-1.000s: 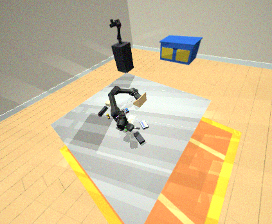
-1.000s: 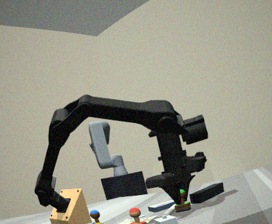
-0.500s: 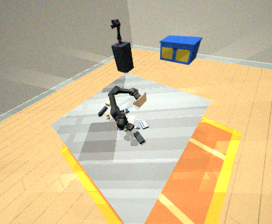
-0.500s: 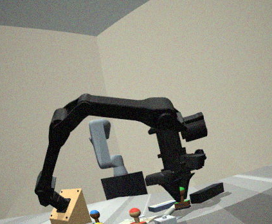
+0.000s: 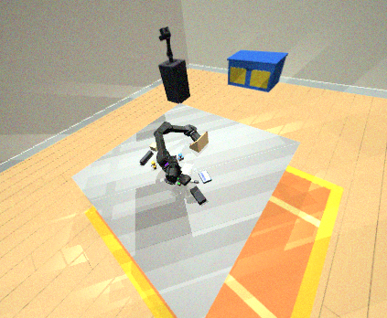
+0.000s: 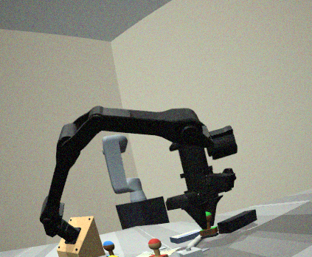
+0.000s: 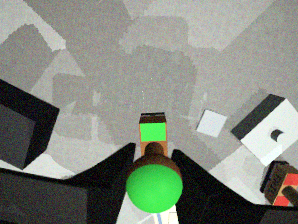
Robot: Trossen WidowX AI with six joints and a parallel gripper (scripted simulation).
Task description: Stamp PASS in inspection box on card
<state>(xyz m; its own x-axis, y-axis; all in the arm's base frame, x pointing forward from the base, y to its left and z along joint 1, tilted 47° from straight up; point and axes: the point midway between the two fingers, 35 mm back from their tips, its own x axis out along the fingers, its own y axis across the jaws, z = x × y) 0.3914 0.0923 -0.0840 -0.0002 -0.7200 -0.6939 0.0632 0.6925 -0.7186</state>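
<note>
My gripper (image 6: 208, 221) (image 7: 153, 152) is shut on the green-knobbed stamp (image 5: 178, 184) (image 6: 208, 214) (image 7: 154, 189). The stamp is upright, with its brown and green base a little above the bench. Its lettering is not readable here. A pale card (image 5: 188, 168) lies beside the arm; its box is not readable. A flat blue-edged item (image 5: 204, 176) (image 6: 184, 235) lies near the stamp; I cannot tell if it is the pad. A red-topped stamp (image 6: 154, 244) (image 7: 284, 186) stands to the right in the wrist view.
A long black block (image 5: 198, 196) (image 6: 237, 221) lies near the gripper. A white block with a dark spot (image 7: 267, 132) and a small pale square (image 7: 211, 123) lie right of the stamp. A blue-topped item (image 5: 180, 156) (image 6: 108, 245) stands near the arm. A wooden block (image 6: 84, 232) surrounds the arm's base.
</note>
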